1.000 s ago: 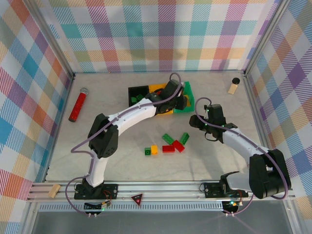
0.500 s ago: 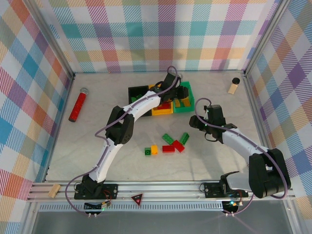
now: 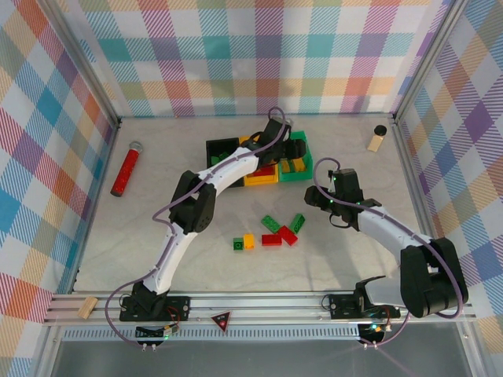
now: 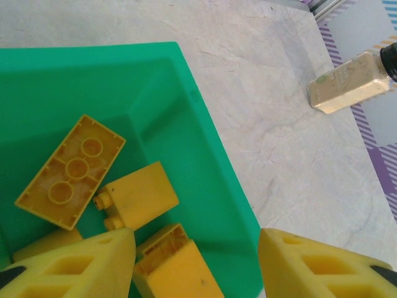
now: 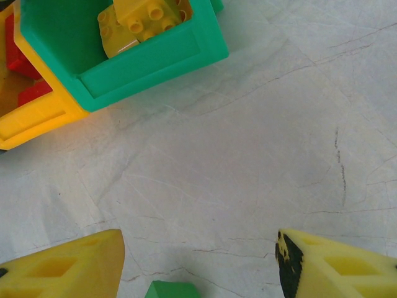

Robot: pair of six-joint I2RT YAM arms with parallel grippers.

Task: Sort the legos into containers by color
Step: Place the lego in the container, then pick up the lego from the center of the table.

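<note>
The sorting looks well past halfway. The green bin [image 4: 155,81] holds several yellow bricks [image 4: 71,162]. The yellow bin [image 5: 43,118] touching its left side holds red bricks [image 5: 28,93], and the black bin [image 3: 214,149] further left of it shows green pieces. Six loose bricks [image 3: 272,239] lie on the counter [image 3: 157,228], on the arms' side of the green bin and well apart from it. Three are green, two red and one yellow, and all six have yet to be binned.

The left pincer [image 4: 195,242] hangs over the green bin's right wall, fingers spread wide with nothing between them. The right pincer [image 5: 200,245] is equally wide and empty above bare counter near the green bin's front corner. A green brick [image 5: 167,290] pokes in at the bottom of its wrist view.

From above, the left arm [image 3: 228,169] lies across the black and yellow bins, so their contents cannot be counted or checked for stray colours. The left wrist view cuts off the green bin, and the bricks there overlap.
</note>
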